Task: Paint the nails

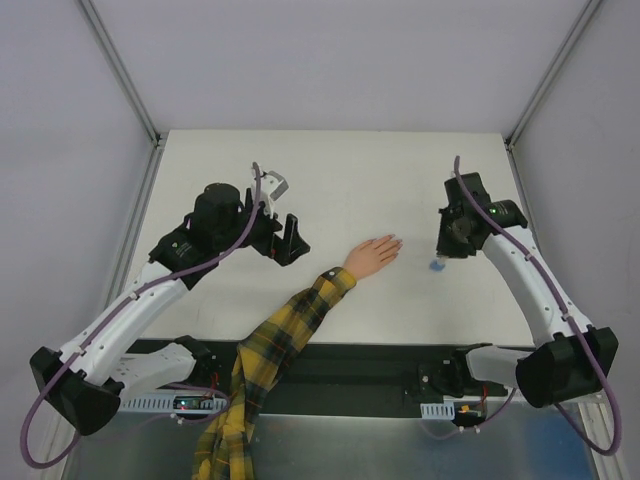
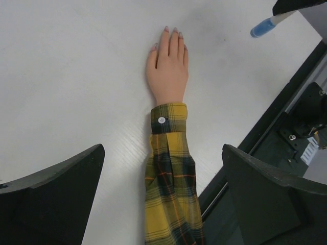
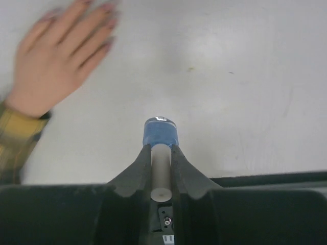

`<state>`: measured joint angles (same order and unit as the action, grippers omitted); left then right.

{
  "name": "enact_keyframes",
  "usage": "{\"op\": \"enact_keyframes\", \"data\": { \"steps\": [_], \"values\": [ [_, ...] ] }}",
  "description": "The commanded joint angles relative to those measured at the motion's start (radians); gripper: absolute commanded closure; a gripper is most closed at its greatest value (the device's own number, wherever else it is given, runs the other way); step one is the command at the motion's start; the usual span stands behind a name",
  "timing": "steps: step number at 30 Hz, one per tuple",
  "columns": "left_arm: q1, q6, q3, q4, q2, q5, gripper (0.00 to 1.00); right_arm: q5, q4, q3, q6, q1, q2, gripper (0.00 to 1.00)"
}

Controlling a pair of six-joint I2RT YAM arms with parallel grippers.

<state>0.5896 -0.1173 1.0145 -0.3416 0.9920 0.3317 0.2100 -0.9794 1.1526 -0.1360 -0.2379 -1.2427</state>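
A peach-coloured hand (image 1: 373, 255) in a yellow plaid sleeve (image 1: 285, 335) lies flat on the white table, fingers pointing far-right. Its nails (image 2: 173, 30) look small and pale pink; they are blurred in the right wrist view (image 3: 104, 10). My right gripper (image 1: 447, 250) is to the right of the fingertips, shut on the white cap (image 3: 161, 168) of a small blue polish bottle (image 3: 160, 133). The bottle (image 1: 437, 266) hangs well above the table; it does not touch. My left gripper (image 1: 288, 240) is open and empty, left of the hand, and looks down on the sleeve (image 2: 168, 194).
The white table (image 1: 330, 180) is bounded by grey walls and metal frame rails (image 1: 120, 70). A black strip with the arm bases (image 1: 400, 365) runs along the near edge. The sleeve trails off the near edge.
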Motion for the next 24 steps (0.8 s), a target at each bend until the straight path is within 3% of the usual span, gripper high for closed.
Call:
{"op": "enact_keyframes", "data": {
  "steps": [1, 2, 5, 11, 20, 24],
  "values": [
    [-0.045, -0.097, 0.021, 0.078, 0.077, 0.281, 0.03, -0.350, -0.011, 0.116, 0.312, -0.155, 0.020, 0.99],
    [-0.048, -0.102, 0.024, 0.101, 0.091, 0.321, 0.04, -0.476, -0.015, 0.133, 0.347, -0.178, 0.020, 0.99],
    [-0.048, -0.105, 0.033, 0.131, 0.138, 0.490, 0.07, -0.625, -0.024, 0.173, 0.429, -0.270, 0.034, 0.99],
    [-0.036, -0.073, 0.003, 0.196, 0.148, 0.720, 0.12, -0.741, -0.024, 0.211, 0.420, -0.379, 0.087, 0.99],
    [0.039, -0.073, -0.157, 0.432, 0.074, 0.733, 0.24, -0.762, 0.054, 0.277, 0.234, -0.471, 0.104, 0.99],
    [0.058, -0.110, -0.172, 0.503, 0.092, 0.805, 0.24, -0.785, 0.059, 0.323, 0.211, -0.503, 0.068, 0.99]
  ]
}}
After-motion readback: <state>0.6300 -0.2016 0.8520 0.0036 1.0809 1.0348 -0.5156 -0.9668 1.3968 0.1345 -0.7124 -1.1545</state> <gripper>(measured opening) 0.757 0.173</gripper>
